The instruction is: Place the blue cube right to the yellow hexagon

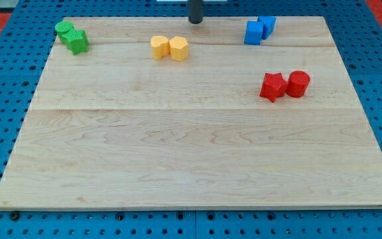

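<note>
Your tip (195, 21) rests at the board's (191, 166) top edge, touching nothing, between the yellow hexagon (178, 48) and the blue cube (253, 32); it is a bare rod without jaws.

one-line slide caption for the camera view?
My tip sits at the board's top edge, between the yellow hexagon and the blue cube, touching neither.

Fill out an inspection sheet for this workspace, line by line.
Surface: wooden board, bare across middle and bottom.
Job's things: blue cube at top right, touching a second blue block; yellow hexagon at top centre, beside a yellow block.
Clutter: two green blocks top left; red star block and red cylinder at right.
Grippers: none; my tip at top edge, between yellow and blue pairs, touching neither.
Cables: nothing seen.
Surroundings: blue pegboard.
</note>
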You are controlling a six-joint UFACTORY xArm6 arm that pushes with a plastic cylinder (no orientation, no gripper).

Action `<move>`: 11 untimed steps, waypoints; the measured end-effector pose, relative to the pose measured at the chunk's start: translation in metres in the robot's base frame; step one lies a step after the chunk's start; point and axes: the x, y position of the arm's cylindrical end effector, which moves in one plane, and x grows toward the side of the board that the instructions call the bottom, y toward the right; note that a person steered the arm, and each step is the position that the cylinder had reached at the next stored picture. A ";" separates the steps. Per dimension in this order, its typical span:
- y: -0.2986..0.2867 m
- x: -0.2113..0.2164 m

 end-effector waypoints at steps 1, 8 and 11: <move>0.043 0.000; 0.077 0.044; 0.050 0.091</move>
